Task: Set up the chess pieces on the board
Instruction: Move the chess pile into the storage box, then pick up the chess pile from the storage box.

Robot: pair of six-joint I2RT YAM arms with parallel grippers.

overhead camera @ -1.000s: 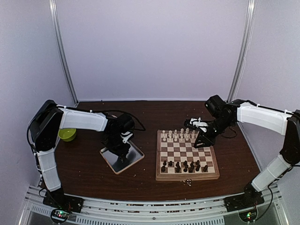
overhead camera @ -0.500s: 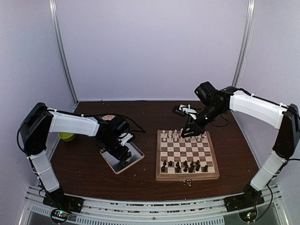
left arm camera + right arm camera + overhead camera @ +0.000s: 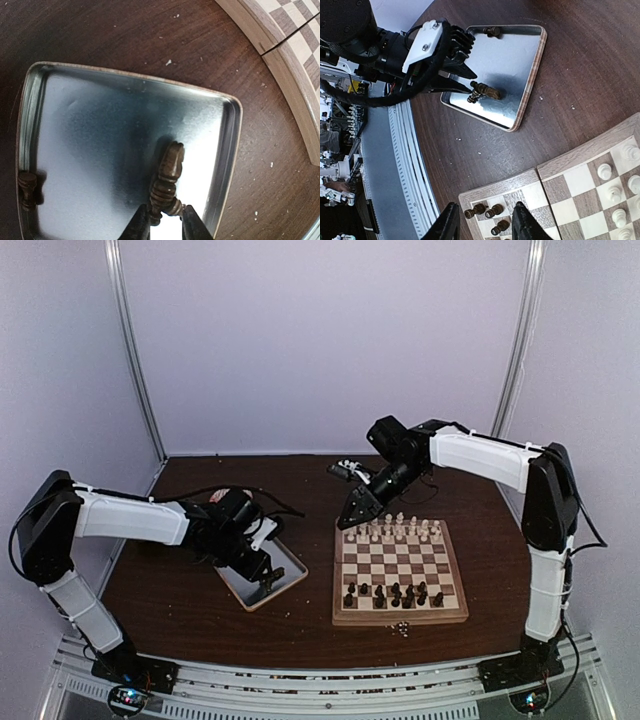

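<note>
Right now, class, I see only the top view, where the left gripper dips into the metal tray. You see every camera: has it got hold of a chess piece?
Observer: Not yet. The left wrist view shows the left gripper part open at the base of a dark piece in the tray.
Operator: Anything else in that tray?
Observer: A second dark piece sits by the tray's rim, apart from the gripper.
Operator: And the right gripper?
Observer: The right wrist view shows the right gripper open, with nothing between its fingers.
</note>
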